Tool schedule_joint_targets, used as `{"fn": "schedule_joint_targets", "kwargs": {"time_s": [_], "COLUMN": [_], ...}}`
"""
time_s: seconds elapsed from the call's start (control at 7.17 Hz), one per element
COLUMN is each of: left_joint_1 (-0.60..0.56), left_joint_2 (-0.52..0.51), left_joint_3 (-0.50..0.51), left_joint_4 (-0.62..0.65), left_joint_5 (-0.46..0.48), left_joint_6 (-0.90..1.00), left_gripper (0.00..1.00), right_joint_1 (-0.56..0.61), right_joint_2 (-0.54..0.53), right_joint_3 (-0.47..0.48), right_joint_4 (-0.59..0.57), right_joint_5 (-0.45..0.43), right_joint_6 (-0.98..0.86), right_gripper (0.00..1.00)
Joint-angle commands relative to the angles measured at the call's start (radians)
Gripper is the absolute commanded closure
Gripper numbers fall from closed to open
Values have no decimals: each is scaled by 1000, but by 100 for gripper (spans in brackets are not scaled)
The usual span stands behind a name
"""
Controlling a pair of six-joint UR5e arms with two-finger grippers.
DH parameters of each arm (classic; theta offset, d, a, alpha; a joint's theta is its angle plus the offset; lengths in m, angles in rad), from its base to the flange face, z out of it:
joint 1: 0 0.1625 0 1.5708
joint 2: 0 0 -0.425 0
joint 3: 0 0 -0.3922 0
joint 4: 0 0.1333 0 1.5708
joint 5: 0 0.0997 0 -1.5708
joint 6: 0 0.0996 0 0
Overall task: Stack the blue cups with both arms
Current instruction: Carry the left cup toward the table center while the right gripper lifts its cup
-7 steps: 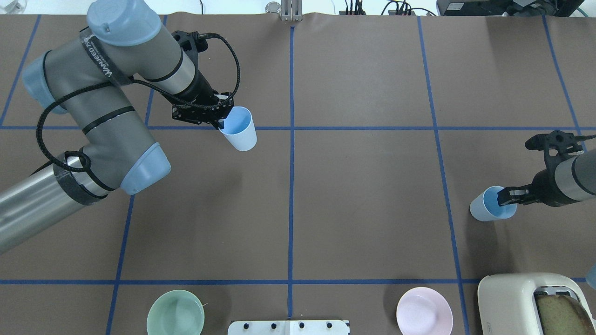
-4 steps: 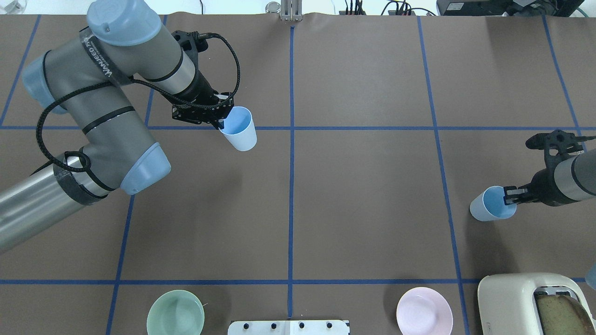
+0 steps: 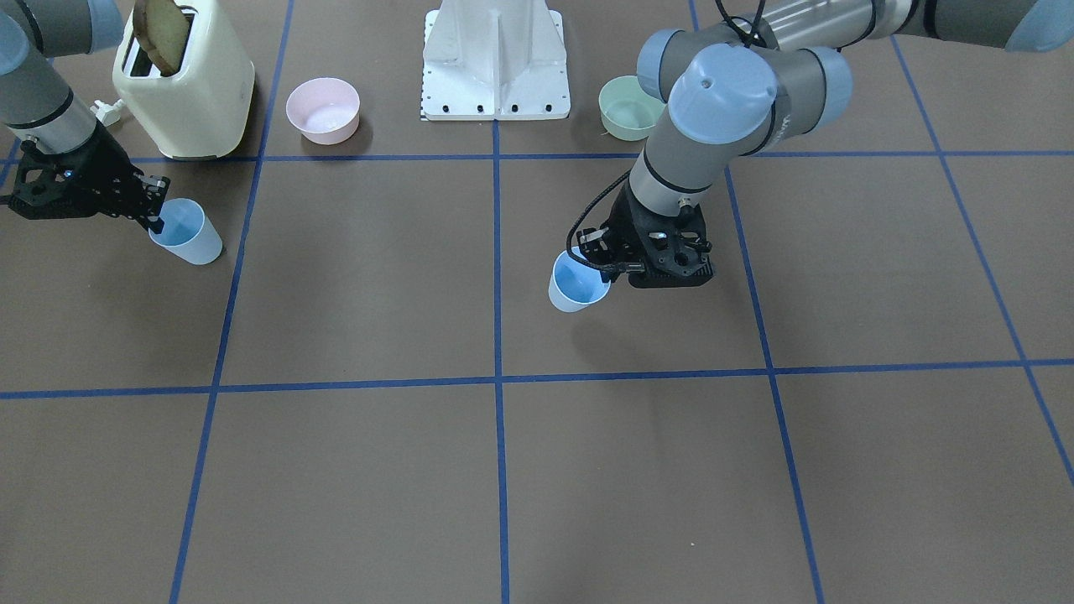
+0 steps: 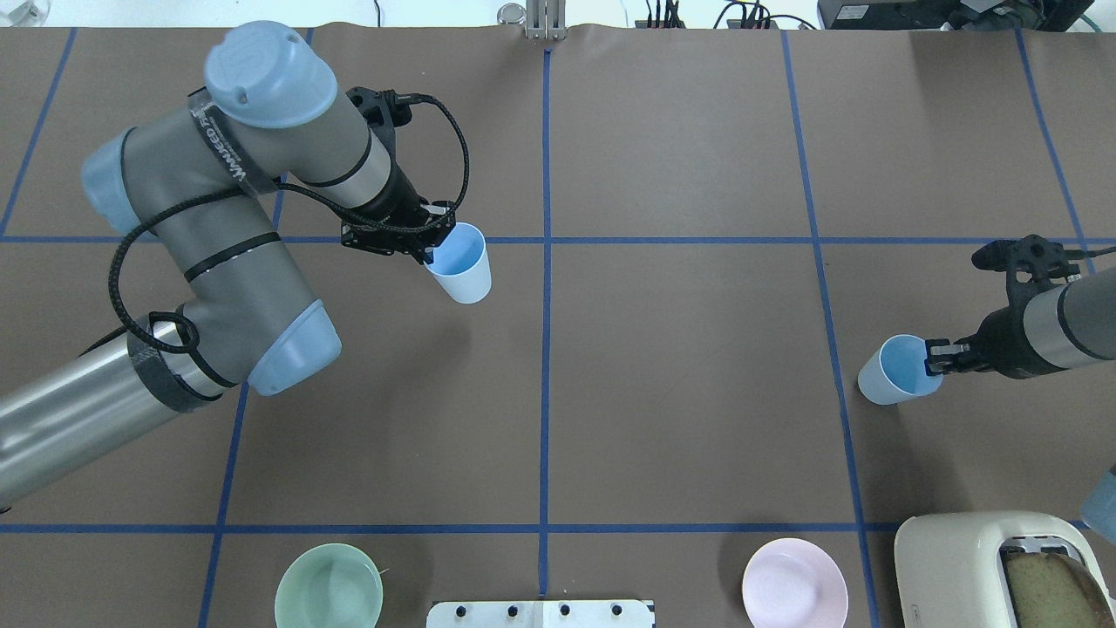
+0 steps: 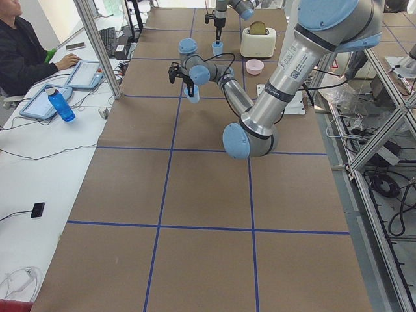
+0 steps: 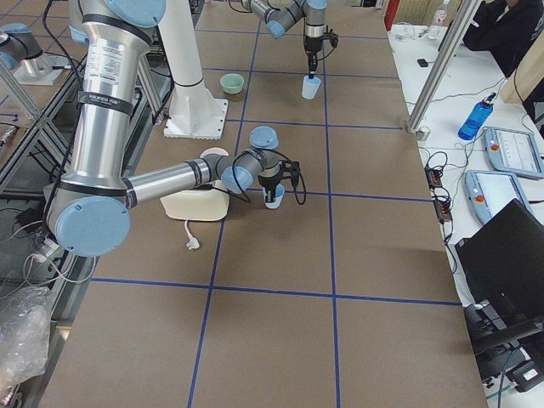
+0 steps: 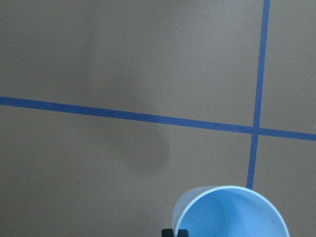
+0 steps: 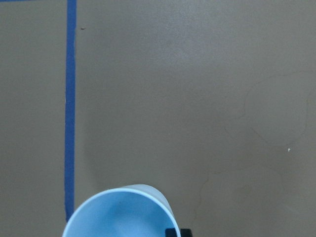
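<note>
My left gripper [image 4: 433, 247] is shut on the rim of one pale-blue cup [image 4: 459, 263], one finger inside and one outside, left of the table's centre line. The cup hangs above the table, with its shadow apart from it in the left wrist view [image 7: 229, 212]. My right gripper [image 4: 935, 358] is shut on the rim of the second blue cup [image 4: 896, 372] at the right side of the table. That cup fills the bottom of the right wrist view [image 8: 121, 212]. In the front view the left cup [image 3: 577, 285] and right cup [image 3: 186, 232] are both upright and far apart.
A green bowl [image 4: 329, 586] and a pink bowl [image 4: 794, 582] stand near the robot's white base [image 4: 540, 613]. A cream toaster [image 4: 1003, 567] with a bread slice in it sits at the near right corner. Blue tape lines cross the brown table.
My left arm has carried its cup a little to the right and toward the robot. My right gripper has moved a little to the left, toward the table's centre, and closed on its cup.
</note>
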Motion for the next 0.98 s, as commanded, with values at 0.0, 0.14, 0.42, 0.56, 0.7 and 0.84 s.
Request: {"fn": "schedule_joint_targets", "kwargs": {"time_s": [0.0, 0.14, 0.42, 0.56, 0.7, 0.84], "left_joint_1": [66, 105, 132, 146, 153, 161], "left_joint_2": [-33, -44, -73, -96, -105, -111], "left_joint_3": [5, 7, 25, 49, 68, 82], "left_joint_4": [0, -1, -1, 0, -1, -3], "left_joint_5": [42, 86, 105, 127, 129, 153], "left_joint_6": [-67, -100, -129, -133, -142, -142], "left_gripper": [100, 100, 100, 100, 100, 100], "right_joint_1": [69, 92, 102, 108, 109, 109], "right_joint_2": [44, 88, 265, 319, 331, 334], "right_joint_3": [-2, -1, 2, 4, 4, 2], "right_joint_4": [-9, -48, -269, -341, -352, -355], "right_joint_5": [97, 105, 103, 103, 105, 105], "right_joint_6": [1, 2, 2, 2, 2, 2], "right_gripper": [100, 100, 100, 100, 100, 100]}}
